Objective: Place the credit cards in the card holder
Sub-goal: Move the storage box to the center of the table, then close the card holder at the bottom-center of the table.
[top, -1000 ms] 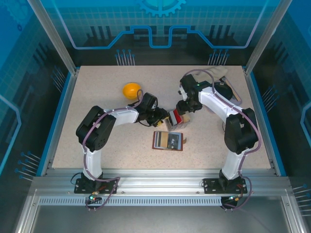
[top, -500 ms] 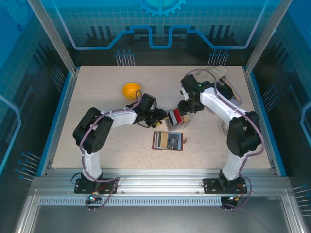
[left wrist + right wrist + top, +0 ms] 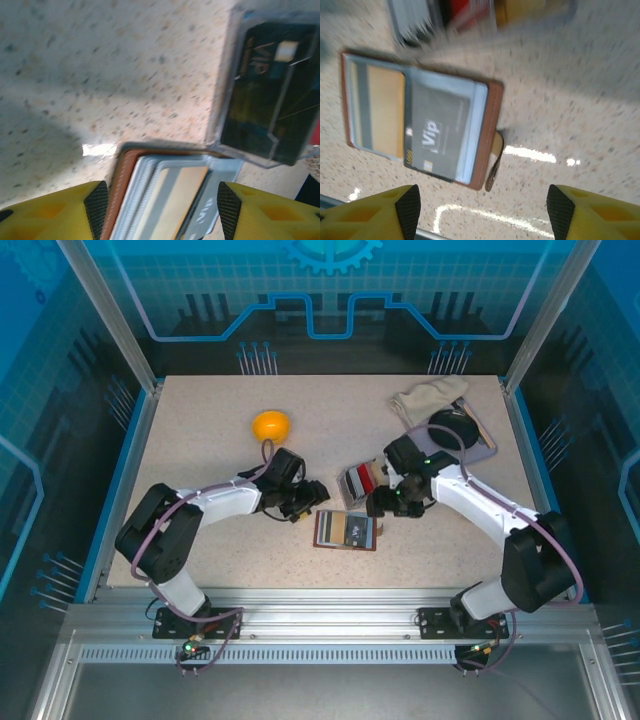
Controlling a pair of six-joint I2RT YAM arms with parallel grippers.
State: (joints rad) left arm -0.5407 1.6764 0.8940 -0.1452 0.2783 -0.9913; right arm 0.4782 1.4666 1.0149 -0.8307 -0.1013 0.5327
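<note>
Left gripper (image 3: 162, 200) and right gripper (image 3: 482, 210) have fingers apart; the credit cards (image 3: 272, 85) (thin, slippery) look best pinched by an edge.

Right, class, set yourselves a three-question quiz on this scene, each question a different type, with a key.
1. True or false: the card holder lies open on the table.
2. Which word is printed on the grey card inside it? A) Vip B) Gold C) Bank
3. Fill in: the bowl on the table is coloured ____.
Key: 1 true; 2 A; 3 orange.
</note>
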